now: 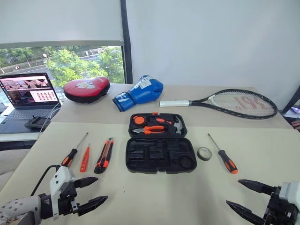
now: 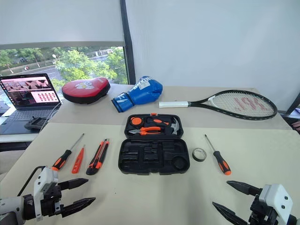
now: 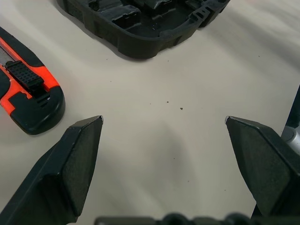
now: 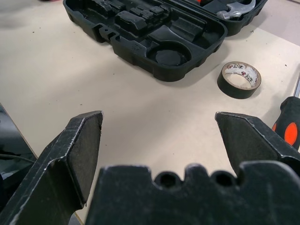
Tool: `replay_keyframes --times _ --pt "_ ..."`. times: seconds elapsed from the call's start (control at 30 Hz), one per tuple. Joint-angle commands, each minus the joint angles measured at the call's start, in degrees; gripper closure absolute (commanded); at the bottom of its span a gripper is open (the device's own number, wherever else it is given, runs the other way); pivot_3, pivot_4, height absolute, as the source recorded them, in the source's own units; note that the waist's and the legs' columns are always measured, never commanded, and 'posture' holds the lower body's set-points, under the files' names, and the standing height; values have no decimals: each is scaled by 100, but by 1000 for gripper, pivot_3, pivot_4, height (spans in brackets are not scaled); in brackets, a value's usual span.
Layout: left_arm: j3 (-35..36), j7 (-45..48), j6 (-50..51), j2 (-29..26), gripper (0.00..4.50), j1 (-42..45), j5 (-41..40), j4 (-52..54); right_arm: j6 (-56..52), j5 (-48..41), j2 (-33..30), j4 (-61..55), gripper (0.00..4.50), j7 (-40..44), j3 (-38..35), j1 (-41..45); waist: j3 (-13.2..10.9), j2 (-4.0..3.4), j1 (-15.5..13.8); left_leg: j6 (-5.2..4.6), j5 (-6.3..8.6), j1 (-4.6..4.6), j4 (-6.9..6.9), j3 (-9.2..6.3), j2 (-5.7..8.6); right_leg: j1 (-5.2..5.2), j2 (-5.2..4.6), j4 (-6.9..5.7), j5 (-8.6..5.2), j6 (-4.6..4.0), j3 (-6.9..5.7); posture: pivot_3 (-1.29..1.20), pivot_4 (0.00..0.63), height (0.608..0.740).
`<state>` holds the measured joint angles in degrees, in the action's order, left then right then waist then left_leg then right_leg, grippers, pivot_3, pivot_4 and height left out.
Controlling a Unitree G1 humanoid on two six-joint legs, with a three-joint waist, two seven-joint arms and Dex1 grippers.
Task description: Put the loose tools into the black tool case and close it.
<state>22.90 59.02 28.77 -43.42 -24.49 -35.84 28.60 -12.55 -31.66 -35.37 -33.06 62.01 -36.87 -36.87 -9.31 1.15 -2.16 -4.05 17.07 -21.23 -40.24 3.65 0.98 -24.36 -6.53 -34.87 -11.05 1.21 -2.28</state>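
Grippers spread, nothing picked yet

Nearest: left gripper (image 1: pixel 90 193) and right gripper (image 1: pixel 246 197) low over the table (image 1: pixel 154 197), fingers wide apart, both empty. Parked either side of the work area, likely so each can take the tools on its own side.

Left of the black tool case (image 1: pixel 161 154), laid parallel, handles toward the robot: 1 screwdriver (image 1: pixel 74 150), slim orange tester screwdriver (image 1: pixel 85 159), black-and-orange utility knife (image 1: pixel 104 155). Utility knife butt just beside the left fingertip in the left wrist view.

Right of the case: small black tape roll (image 1: pixel 204 153) near its corner, then a 2nd screwdriver (image 1: pixel 224 154) further out.

Case open flat, centre table. Near half empty: moulded black recesses, 1 round well probably for the tape. Far half already holds pliers (image 1: pixel 151 130), hammer (image 1: pixel 176 124), round orange tape measure (image 1: pixel 139 120).

Beyond, not task items: punch pad (image 1: pixel 86 88), blue boxing glove (image 1: pixel 139 93), tennis racket (image 1: pixel 229 102), laptop (image 1: pixel 27 96).
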Motion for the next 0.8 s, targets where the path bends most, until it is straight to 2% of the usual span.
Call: replay_keyframes --times 0.03,0.13,0.2,0.3,0.43,0.5,0.6,0.77,0.8 --pt "83 -477 274 98 0 261 -369 391 156 -151 -41 -179 50 -115 31 240 0 0 -1 0 0 0 0 0 0 0 0 0 0 0 0 0 150 740" --pt "354 -1520 1087 359 0 837 -1271 575 99 -415 -41 -534 50 -434 375 908 -4 5 2 0 0 0 -2 -3 -1 2 -2 0 1 1 2 0 150 740" --pt "496 -2072 1375 423 0 1172 -1476 574 -40 -517 -113 -652 50 -586 632 1320 -4 6 10 5 -3 3 -8 -10 -3 5 -3 -6 5 3 6 0 150 740" --pt "776 -2861 1776 363 0 1532 -1536 381 -329 -654 -270 -812 50 -913 1112 2071 -3 6 20 12 -7 8 1 -12 -4 5 13 -13 24 37 -2 0 150 740" --pt "1054 -3975 2798 -101 0 2054 -1220 -145 -1145 -1515 -844 -981 50 -916 1635 2968 -7 10 55 -14 -30 5 16 -13 1 -4 39 -13 45 -7 -6 0 150 740" --pt "985 -3990 3254 -673 0 2262 -1024 -633 -1351 -1869 -1124 -1023 50 -752 1797 3330 -12 18 53 -17 -31 6 26 -18 2 -3 39 -10 43 -11 -8 0 150 740" --pt "516 -3648 3637 -1569 0 2303 -600 -1370 -1398 -2042 -1321 -990 50 -581 1904 3634 -19 32 50 -17 -29 2 34 -18 8 -11 44 -9 37 -15 -31 0 150 740" --pt "-212 -3071 3367 -1851 0 2689 -172 -2208 -1317 -1983 -1327 -1003 50 -608 1841 3566 -18 31 -16 -2 -24 -6 40 -16 16 -18 23 -3 30 -6 -36 0 150 740" --pt "-319 -2987 3345 -1815 256 2767 -131 -2311 -1291 -1939 -1300 -1037 13 -642 1846 3529 -18 31 -21 21 -30 -6 40 -16 16 -17 16 -3 29 -5 -36 0 150 740"
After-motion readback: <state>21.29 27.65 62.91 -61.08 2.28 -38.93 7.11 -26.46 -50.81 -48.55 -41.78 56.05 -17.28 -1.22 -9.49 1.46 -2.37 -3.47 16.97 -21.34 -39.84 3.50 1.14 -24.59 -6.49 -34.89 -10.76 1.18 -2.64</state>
